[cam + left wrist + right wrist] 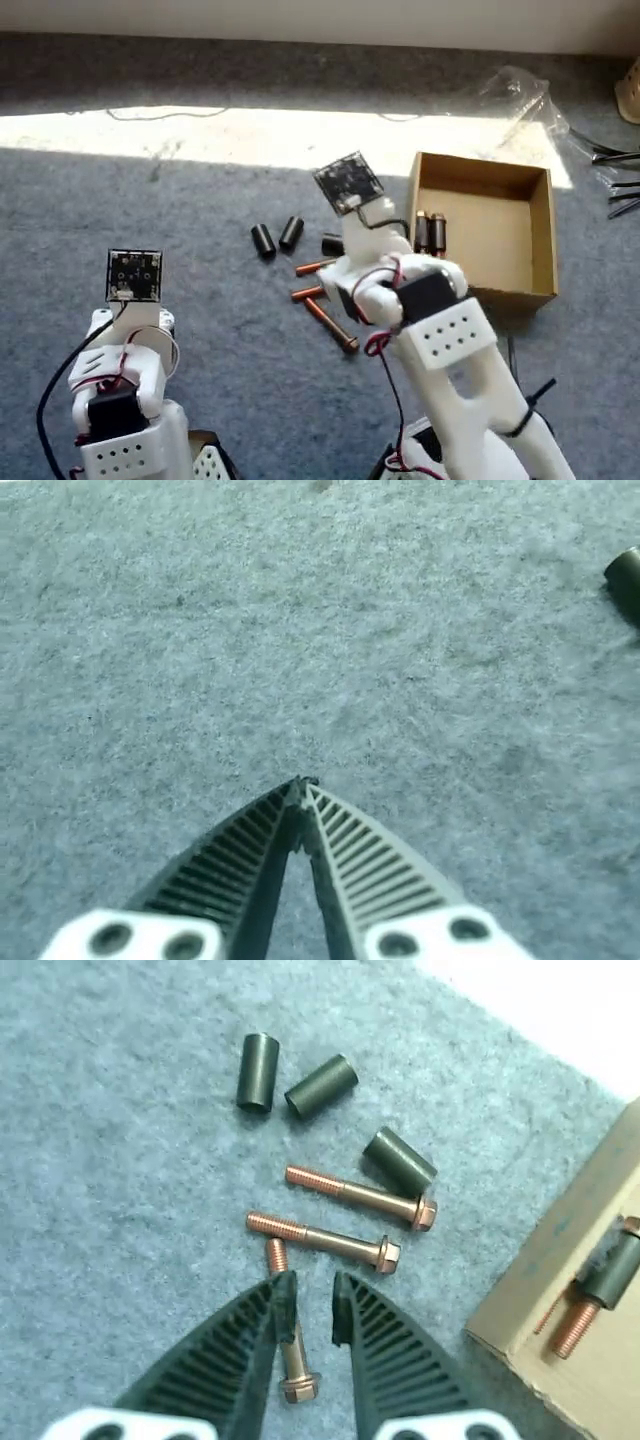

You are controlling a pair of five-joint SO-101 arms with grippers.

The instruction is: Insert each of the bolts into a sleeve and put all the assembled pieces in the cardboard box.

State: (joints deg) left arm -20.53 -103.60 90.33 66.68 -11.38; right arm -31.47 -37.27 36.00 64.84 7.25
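A surface covered in grey carpet [180,220] carries everything. The white right arm [450,330] leans over the middle of it. The white left arm [120,390] sits well apart, at the near edge.

The open brown cardboard box [545,235] stands just beside the right arm. Two assembled pieces [430,232], black sleeves with copper bolts through them, lie side by side against its inner wall.

Three loose black cylindrical sleeves [321,1086] lie on the carpet near the box. Three loose copper flanged bolts [360,1196] lie just beside them.

The right arm's jaws are parted a little and grip nothing. One bolt [293,1355] lies on the carpet beneath the gap.

The left arm's jaws are closed tip to tip and empty, over bare carpet.
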